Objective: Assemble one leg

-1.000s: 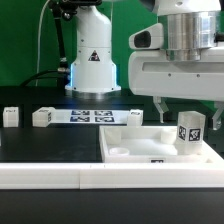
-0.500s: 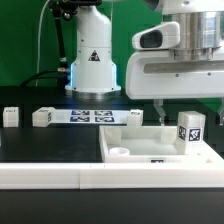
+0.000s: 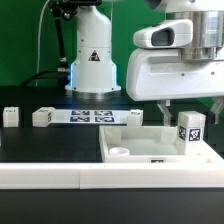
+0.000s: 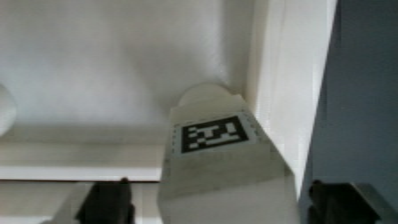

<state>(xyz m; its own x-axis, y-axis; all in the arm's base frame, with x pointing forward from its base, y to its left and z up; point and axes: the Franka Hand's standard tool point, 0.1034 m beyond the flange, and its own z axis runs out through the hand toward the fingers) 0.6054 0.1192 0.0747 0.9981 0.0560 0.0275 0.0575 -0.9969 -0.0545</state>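
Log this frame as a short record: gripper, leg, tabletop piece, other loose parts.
gripper: open, fingers on either side of the leg's upper end, not touching it
leg: upright at the exterior view's right corner of the tabletop piece, tag facing the camera
tabletop piece: flat, white, lying on the table
other legs: lying behind, near the marker board

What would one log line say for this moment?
gripper: open, around leg's upper end | leg: upright in tray corner | not grasped
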